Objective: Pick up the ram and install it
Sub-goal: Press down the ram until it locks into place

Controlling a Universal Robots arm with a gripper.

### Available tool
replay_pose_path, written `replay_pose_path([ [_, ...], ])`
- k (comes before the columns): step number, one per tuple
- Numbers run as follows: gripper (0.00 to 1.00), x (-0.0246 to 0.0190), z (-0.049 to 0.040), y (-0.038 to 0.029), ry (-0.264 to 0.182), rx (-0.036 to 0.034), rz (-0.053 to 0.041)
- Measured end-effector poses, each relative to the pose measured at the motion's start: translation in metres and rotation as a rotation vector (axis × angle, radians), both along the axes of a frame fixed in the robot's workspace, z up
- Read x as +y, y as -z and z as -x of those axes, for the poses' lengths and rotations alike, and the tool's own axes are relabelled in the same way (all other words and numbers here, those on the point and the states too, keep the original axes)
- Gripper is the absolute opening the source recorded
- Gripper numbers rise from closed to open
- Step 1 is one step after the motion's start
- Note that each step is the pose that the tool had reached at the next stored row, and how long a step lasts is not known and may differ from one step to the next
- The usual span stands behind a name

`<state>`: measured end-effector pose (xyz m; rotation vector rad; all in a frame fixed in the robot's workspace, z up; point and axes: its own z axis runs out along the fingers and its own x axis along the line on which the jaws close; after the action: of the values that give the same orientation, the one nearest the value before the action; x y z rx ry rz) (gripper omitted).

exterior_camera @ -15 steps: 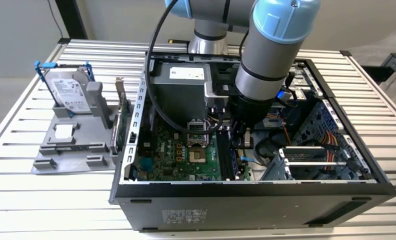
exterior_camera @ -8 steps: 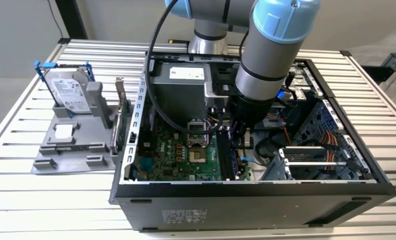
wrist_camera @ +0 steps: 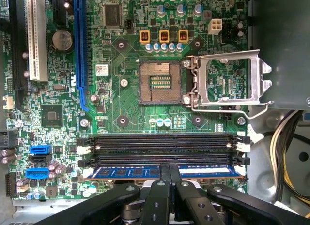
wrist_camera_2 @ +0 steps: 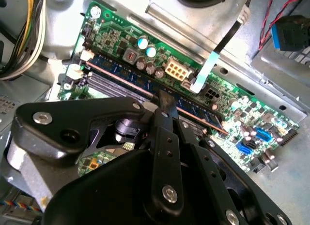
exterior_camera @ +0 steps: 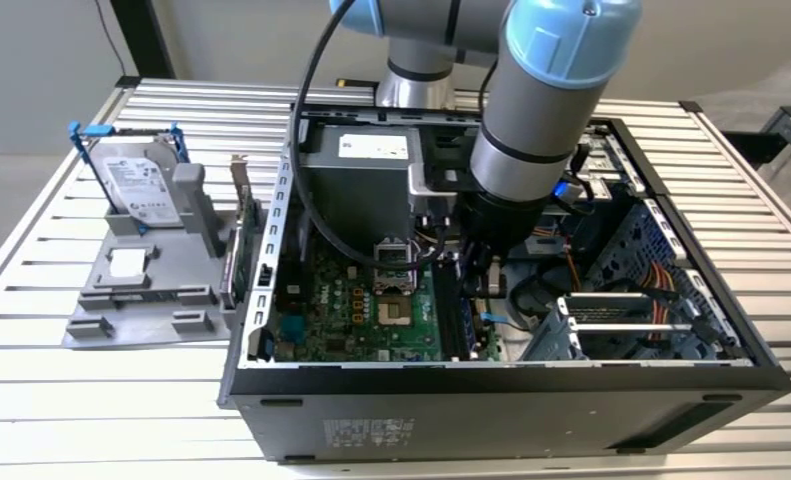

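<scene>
One ram (wrist_camera: 164, 172) stands in the slot nearest me on the motherboard (wrist_camera: 126, 97); my gripper (wrist_camera: 169, 172) is shut and pressing on its top edge, inside the case (exterior_camera: 502, 385).

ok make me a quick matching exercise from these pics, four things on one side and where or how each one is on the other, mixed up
Things
1. the ram
2. the hard drive
3. the CPU socket
4. the gripper

Place or state
A. standing upright in a grey holder on the table, outside the computer case
B. bare, with its metal retention frame swung open beside it
C. lying along the memory slot nearest the board's edge
D. down over the middle of the blue stick, fingers shut together on top of it

Pairs: 1-C, 2-A, 3-B, 4-D
</scene>
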<state>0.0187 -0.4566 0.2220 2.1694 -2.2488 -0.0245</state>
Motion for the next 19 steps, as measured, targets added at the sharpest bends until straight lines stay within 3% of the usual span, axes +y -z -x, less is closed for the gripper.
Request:
replay_pose_path([
  [10,0.00,-0.0003,0.0000,-0.0225,0.000,0.0006,0.0024],
  [19,0.00,-0.0003,0.0001,-0.0505,0.000,0.0007,0.0022],
])
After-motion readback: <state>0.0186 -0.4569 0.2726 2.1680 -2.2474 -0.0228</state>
